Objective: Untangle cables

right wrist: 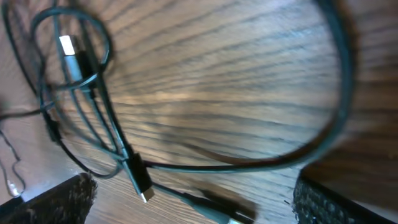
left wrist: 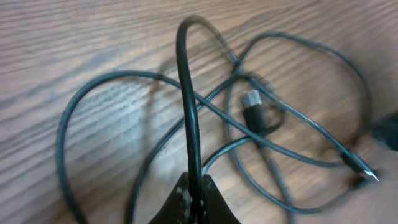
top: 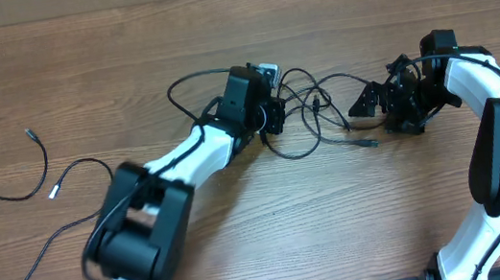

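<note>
From above, the cables (top: 314, 112) are lying in a tangle near the middle of the wooden surface (top: 264, 244). Their loops are spreading mostly left to right between the two arms. The left tool (top: 271, 116) is sitting at the tangle's left edge and the right tool (top: 371, 107) at its right edge. Well apart, at the far left, two loose cables (top: 46, 162) are trailing off the edge of the surface, and one is ending in a small white tip (top: 54, 193).

At the left wrist, the fingers (left wrist: 183, 202) are pinching one cable tightly. It is running straight up the picture from the grip, then bending over at the top. Beyond it, among crossing loops, a silver-tipped plug (left wrist: 252, 102) is lying flat, pointing up and slightly left. A second plug (left wrist: 360, 177) near the right edge is pointing down to the right, though it is blurred.

At the right wrist, the tool's fingers (right wrist: 62, 199) are standing wide apart at the bottom corners, gripping nothing. Between them a black plug (right wrist: 140, 180) is lying on a diagonal, tip toward the lower right. The silver-tipped plug is showing at the upper left, pointing up and left. One cable is sweeping a broad arc along the right side.
</note>
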